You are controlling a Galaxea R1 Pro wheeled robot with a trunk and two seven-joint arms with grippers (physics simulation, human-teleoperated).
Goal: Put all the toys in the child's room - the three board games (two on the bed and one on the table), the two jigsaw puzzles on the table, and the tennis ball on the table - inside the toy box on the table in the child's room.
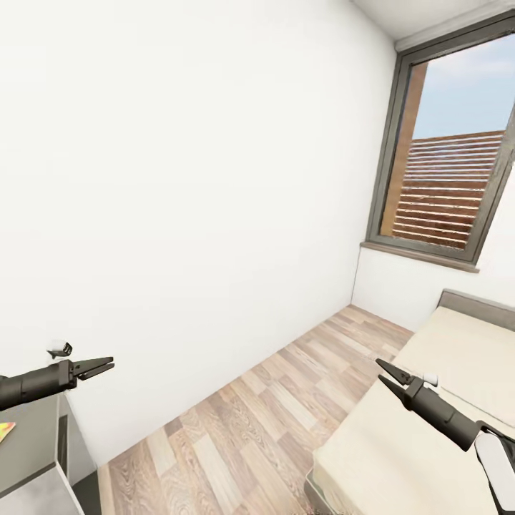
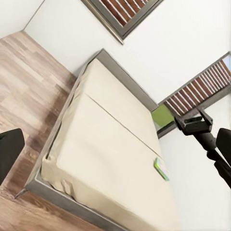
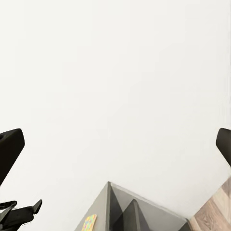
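Note:
The bed (image 1: 429, 429) with its beige mattress lies at the lower right. In the left wrist view a small flat board game (image 2: 161, 168) lies on the bed (image 2: 106, 144) near its edge. A yellow-green flat shape (image 2: 162, 115) shows beyond the mattress; I cannot tell what it is. A corner of a jigsaw puzzle (image 1: 6, 430) shows on the table (image 1: 36, 443) at the lower left, and the jigsaw puzzle (image 3: 89, 223) also lies on the table (image 3: 103, 207). My left gripper (image 1: 111, 365) hangs open over the table's edge. My right gripper (image 1: 379, 370) is open above the bed, empty. The toy box is out of view.
A bare white wall (image 1: 179, 179) stands straight ahead. A grey-framed window (image 1: 450, 150) sits at the right above the bed's headboard (image 1: 476, 306). Wood-plank floor (image 1: 250, 415) runs between the table and the bed.

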